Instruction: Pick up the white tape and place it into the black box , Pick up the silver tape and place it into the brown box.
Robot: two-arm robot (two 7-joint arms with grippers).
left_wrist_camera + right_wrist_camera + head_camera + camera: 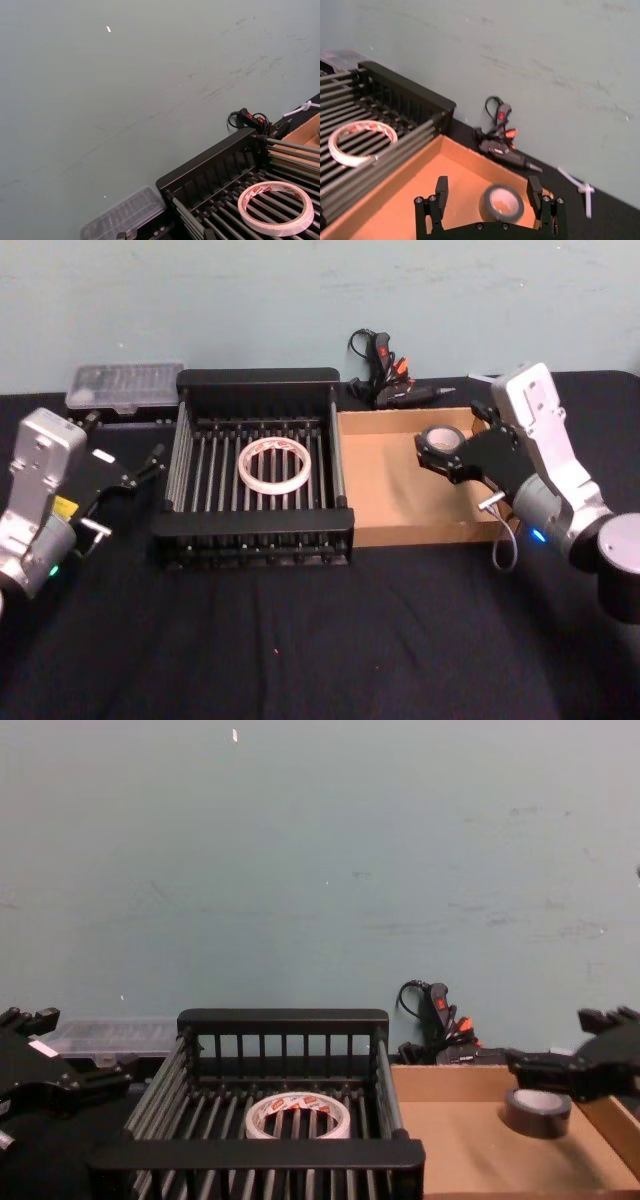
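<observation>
Head view gives you the layout: the white tape (275,464) lies flat on the slatted floor of the black box (255,525), near its middle; the silver tape (441,439) sits in the far right corner of the brown box (390,502), which stands just beside the crate on the black tabletop (300,640). The right hand (447,453) hangs over that corner with the roll between its fingers; in the right wrist view its fingers (441,187) stand apart on either side of the roll and touch neither flank, so you can read it as released, resting on the cardboard floor. The left hand (155,457) is parked to the left of the crate, its fingers spread and holding nothing.

Both placements look done to me, so the risk lies in the withdrawal. The roll sits close to one finger; if you pull the right hand back or sideways before lifting, that finger could catch the roll and drag it toward the low wall, or tip it over the rim. The tray is light cardboard, so a brush against its wall may shove the whole tray. Behind it lie a glue gun (385,368) with a looped cord, close enough to snag if you swing the arm wide toward the wall. The clear plastic case (125,388) behind the left arm is well apart and no concern.
</observation>
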